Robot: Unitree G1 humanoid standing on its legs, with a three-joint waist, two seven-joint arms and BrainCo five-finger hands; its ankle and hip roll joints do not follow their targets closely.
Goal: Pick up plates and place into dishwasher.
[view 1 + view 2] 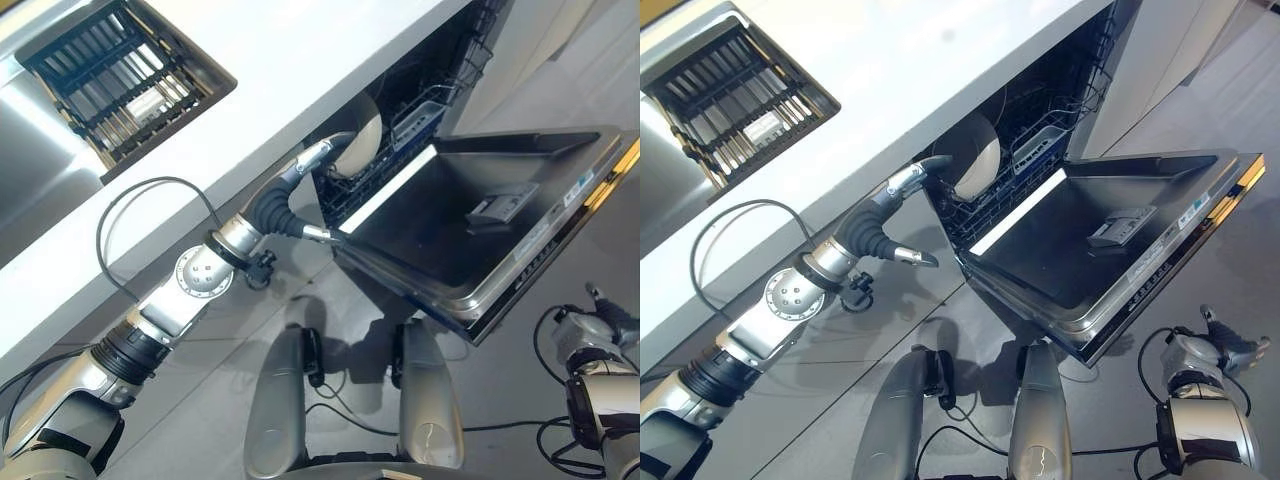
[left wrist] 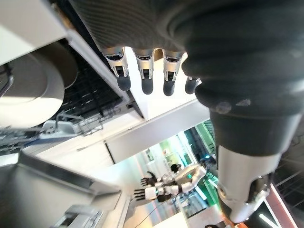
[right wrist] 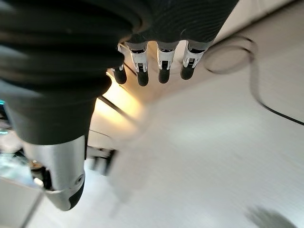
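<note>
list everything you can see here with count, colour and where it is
plates: two, white, standing on edge in the dishwasher's lower rack
dishwasher: one, dark inside, under the counter, open
dishwasher door: one, dark grey inner face, folded down toward the floor
lower rack: one, dark wire, inside the dishwasher behind the door
counter: one, white, above the dishwasher
dish rack: one, black, set into the counter by the steel sink
left hand: at the dishwasher opening beside the plates, fingers straight, holding nothing
right hand: low over the floor, beside the door, fingers relaxed, holding nothing
</note>
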